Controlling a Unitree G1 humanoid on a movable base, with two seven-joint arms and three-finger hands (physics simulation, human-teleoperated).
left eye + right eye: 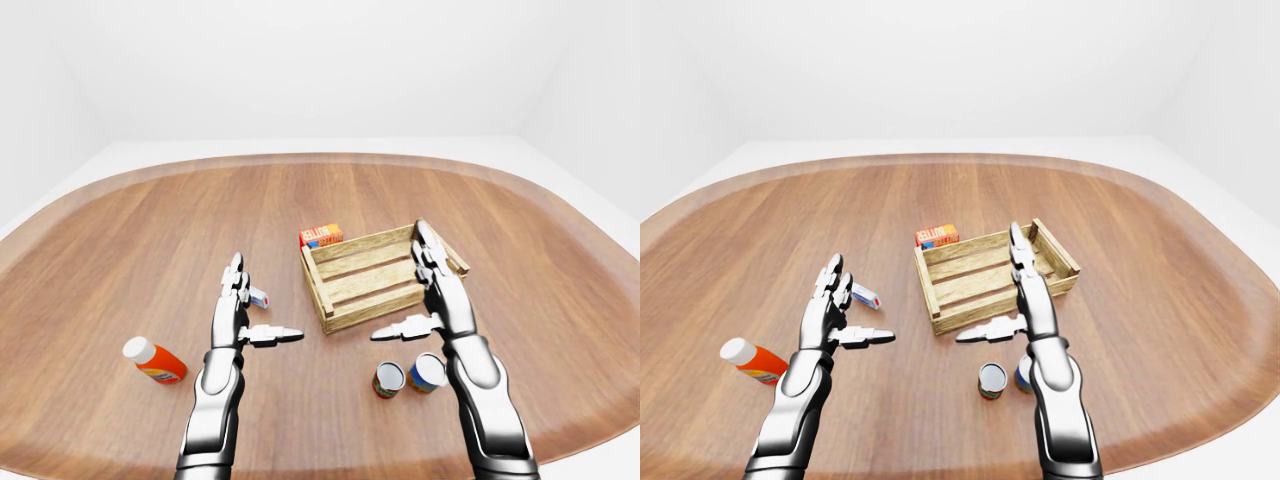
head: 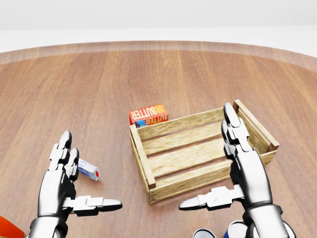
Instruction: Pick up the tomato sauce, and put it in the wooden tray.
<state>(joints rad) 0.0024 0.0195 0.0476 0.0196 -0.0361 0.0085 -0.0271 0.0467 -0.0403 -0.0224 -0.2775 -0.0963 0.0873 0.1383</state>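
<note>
Rounded wood table (image 1: 150,230), white walls; left hand (image 2: 62,186), right hand (image 2: 245,173) fingers spread wide.

A butter box (image 2: 148,114) is seen mid-frame on the table (image 2: 99,84) — a small white tube (image 2: 89,170) lies lower left, and an orange bottle (image 1: 155,361) farther left.
</note>
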